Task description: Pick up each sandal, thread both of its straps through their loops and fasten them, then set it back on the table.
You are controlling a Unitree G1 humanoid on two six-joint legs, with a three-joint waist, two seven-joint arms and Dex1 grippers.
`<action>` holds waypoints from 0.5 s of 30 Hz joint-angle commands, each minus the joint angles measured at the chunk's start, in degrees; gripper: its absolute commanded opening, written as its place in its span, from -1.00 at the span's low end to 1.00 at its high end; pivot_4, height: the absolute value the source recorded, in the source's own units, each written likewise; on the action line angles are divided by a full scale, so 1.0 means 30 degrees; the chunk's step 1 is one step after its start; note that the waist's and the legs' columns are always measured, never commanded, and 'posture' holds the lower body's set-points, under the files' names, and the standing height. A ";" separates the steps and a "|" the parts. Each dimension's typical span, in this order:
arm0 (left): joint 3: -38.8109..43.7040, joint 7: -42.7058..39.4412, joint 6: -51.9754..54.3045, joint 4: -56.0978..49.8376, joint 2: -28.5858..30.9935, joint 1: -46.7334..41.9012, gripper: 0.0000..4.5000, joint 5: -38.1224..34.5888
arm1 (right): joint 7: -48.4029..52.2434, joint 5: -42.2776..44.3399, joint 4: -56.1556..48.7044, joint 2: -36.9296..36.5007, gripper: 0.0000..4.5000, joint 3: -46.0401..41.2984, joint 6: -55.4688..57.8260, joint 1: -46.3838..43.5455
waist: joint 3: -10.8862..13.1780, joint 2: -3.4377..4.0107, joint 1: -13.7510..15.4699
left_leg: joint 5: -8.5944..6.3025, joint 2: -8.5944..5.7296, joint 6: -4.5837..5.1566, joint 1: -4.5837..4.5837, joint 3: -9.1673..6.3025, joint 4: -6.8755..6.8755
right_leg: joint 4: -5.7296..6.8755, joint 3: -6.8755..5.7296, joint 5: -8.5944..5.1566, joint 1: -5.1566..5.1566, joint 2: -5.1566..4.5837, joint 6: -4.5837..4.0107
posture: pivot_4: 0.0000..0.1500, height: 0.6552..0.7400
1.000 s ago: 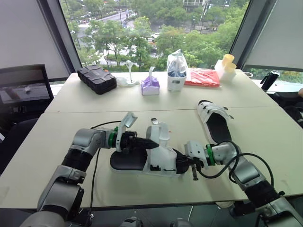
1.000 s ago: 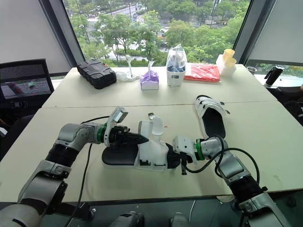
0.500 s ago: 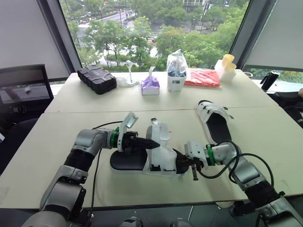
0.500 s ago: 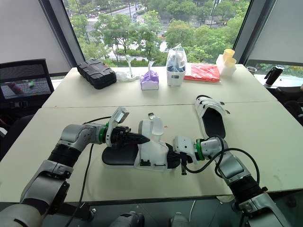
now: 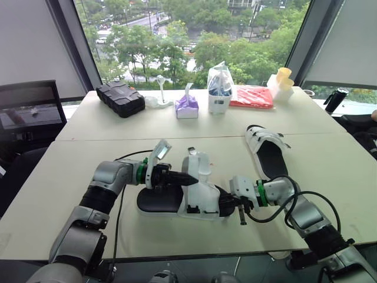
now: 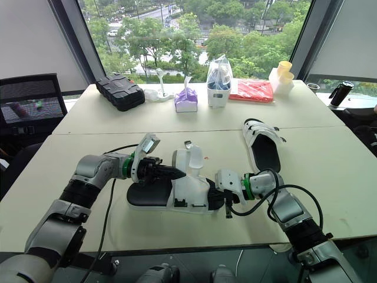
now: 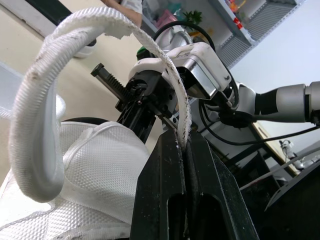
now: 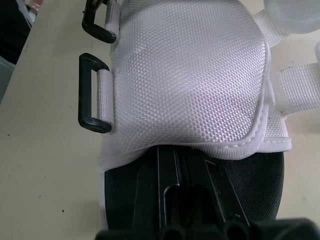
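- The left gripper (image 7: 184, 144) is closed tight on a white strap (image 7: 36, 100), pinching its thin edge between two black fingers; the strap, a coarse woven band, arcs up and over in a rounded curl.
- The strap belongs to the sandal (image 5: 177, 200), which lies near the front middle of the table (image 5: 59, 177), with a black, smooth footbed and a white mesh upper standing above it.
- The right gripper (image 5: 228, 205) is clamped on the toe end of the sandal at its right, fingers drawn together over the dark sole with their tips tucked under the hemmed edge of the mesh upper.
- Two black loops (image 8: 93, 93), rectangular and glossy like hard plastic, hang from short white tabs along one side of the upper.
- A second sandal (image 5: 268, 150), white-strapped with a black footbed, lies flat farther back on the right, well apart from both arms.
- Along the far edge stand a ribbed black case (image 5: 121, 98), a purple tissue box (image 5: 187, 108), a clear plastic bag (image 5: 220, 88) and a flat red packet (image 5: 252, 96).
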 commanded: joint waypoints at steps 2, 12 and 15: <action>-0.0025 -0.0183 -0.0882 -0.0027 0.0030 -0.0061 -0.99 0.0379 | 0.0052 -0.1174 0.0751 -0.0258 -1.00 0.0888 0.0526 0.0685 | 0.0000 0.0000 0.0000 | 0.0000 0.0000 0.0000 0.0000 -0.0001 0.0000 | 0.0001 0.0000 0.0000 -0.0001 0.0000 0.0001 | 1.00 1.00; 0.0295 0.0239 -0.1179 -0.0300 -0.0434 0.0050 -0.99 0.0270 | 0.0057 -0.1142 0.0593 -0.0321 -1.00 0.0868 0.0590 0.0766 | 0.0000 0.0000 0.0000 | 0.0000 0.0000 0.0000 0.0000 -0.0001 0.0000 | 0.0001 0.0000 0.0005 0.0000 0.0000 0.0008 | 1.00 1.00; 0.0044 -0.0078 -0.1131 -0.0654 -0.0282 0.0171 -0.99 0.0265 | 0.0072 -0.1156 0.0674 -0.0321 -1.00 0.0868 0.0577 0.0705 | 0.0000 0.0000 -0.0004 | 0.0000 0.0000 0.0000 0.0000 -0.0001 0.0000 | 0.0000 -0.0001 0.0004 -0.0001 0.0000 0.0008 | 1.00 1.00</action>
